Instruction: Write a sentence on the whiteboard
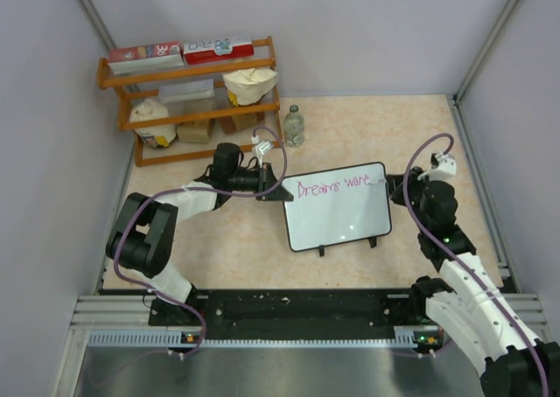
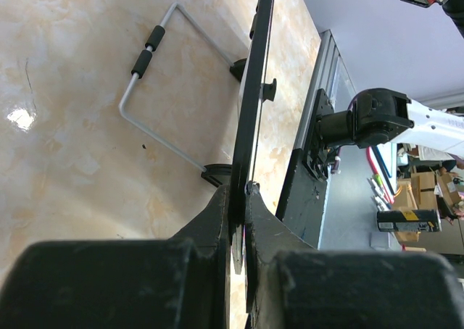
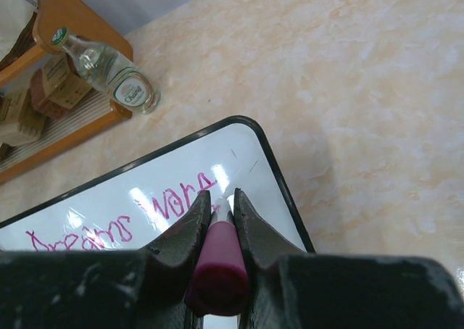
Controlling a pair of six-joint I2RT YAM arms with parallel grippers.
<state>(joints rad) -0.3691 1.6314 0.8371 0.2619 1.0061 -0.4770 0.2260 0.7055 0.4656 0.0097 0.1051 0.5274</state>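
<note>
The sentence (image 1: 331, 187) so far runs to "Dreams" and an unfinished second word along the top edge of the whiteboard (image 1: 337, 226), which stands propped mid-counter. By my judgement most of the writing is left to do. The left claw (image 2: 239, 193), its arm reaching in from the left, pinches the board's left edge. The right claw (image 3: 221, 197) hangs at the board's top right corner, clamped on a pink marker (image 3: 216, 271) whose tip is at the surface.

Whiteboard (image 1: 337, 226): glossy white, thin black frame, rounded corners, propped tilted. Sentence (image 1: 337, 185): pink handwriting, top line only, unfinished.
</note>
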